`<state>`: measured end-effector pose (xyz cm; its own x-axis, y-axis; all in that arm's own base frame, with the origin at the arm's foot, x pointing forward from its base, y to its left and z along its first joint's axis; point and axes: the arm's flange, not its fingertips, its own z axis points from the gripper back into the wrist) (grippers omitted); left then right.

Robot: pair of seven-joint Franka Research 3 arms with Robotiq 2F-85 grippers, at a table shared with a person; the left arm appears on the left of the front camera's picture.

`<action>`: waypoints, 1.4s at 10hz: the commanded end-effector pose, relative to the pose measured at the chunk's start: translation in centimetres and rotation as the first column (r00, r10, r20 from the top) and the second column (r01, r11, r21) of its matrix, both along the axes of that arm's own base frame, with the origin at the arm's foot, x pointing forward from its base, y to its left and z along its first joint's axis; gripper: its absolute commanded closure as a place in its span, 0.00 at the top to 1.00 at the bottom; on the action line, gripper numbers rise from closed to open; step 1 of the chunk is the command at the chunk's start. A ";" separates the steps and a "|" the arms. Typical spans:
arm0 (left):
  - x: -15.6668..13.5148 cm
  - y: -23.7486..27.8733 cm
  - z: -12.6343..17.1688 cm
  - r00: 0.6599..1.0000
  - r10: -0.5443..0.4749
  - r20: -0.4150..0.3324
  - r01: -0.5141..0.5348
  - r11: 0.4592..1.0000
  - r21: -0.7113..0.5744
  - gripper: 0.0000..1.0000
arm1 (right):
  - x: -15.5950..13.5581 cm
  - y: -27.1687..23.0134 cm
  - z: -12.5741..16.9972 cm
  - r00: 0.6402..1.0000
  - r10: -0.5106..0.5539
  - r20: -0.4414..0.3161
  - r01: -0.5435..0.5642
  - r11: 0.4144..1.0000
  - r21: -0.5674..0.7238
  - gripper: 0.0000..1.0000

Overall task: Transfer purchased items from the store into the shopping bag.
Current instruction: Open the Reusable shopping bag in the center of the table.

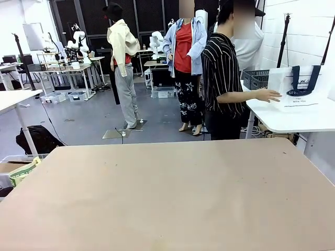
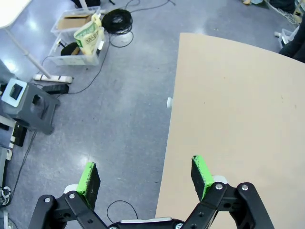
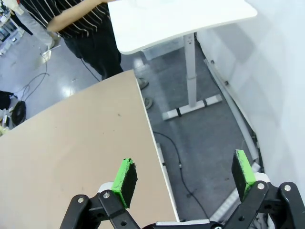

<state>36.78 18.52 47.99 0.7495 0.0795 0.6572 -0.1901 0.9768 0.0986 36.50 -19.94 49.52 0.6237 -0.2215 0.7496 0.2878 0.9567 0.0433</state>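
The shopping bag (image 1: 299, 82), clear plastic with navy handles, stands on a white side table (image 1: 293, 119) at the far right. Behind it sits the store (image 1: 255, 79), a dark slotted basket. A person in a striped shirt rests a hand (image 1: 268, 95) on the bag's left side. The purchased items are out of view. My left gripper (image 2: 145, 177) is open over the left edge of the tan table (image 2: 238, 105), with nothing between its green pads. My right gripper (image 3: 183, 175) is open above the tan table's right edge (image 3: 147, 124), also holding nothing.
The wide tan table (image 1: 167, 193) lies bare in front of me. On the floor to its left are a clear bin with a green-printed sack (image 2: 88, 36), a grey step stool (image 2: 29, 106) and cables. The side table's leg (image 3: 191, 71) stands to its right.
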 end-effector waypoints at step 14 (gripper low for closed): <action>-0.2 0.2 0.1 1.000 -0.002 -0.004 0.002 1.000 0.014 1.00 | -0.2 0.1 0.1 1.000 0.001 -0.010 -0.001 1.000 -0.005 1.00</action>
